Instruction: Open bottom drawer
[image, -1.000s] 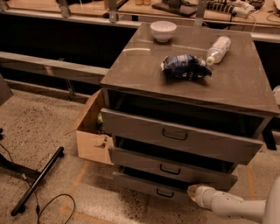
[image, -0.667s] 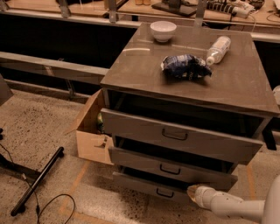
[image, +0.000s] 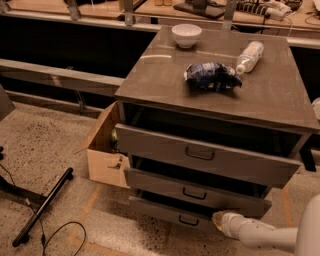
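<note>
Cabinet with three grey drawers, seen from above and in front. The bottom drawer is found at 6 o'clock in the view, directly under the middle drawer, and it has the shallowest front. A dark gap is seen above its front, so it appears to be drawn out a little already.

The gripper is placed against the right end of that front, at 3 o'clock from the small dark handle. Whether it is open or closed cannot be told, and nothing is seen to be held by it.

The drawer is judged to be stiff sheet metal, fairly light if empty, and carried on slides, so a straight outward pull should be accepted without flexing. The smooth front offers little grip. The bracket handle is judged the best place to take hold, or else the top edge at the gap.

Compared with the frame one second ago, nothing is seen to have moved: drawer, gripper and the bowl are placed as before.
</note>
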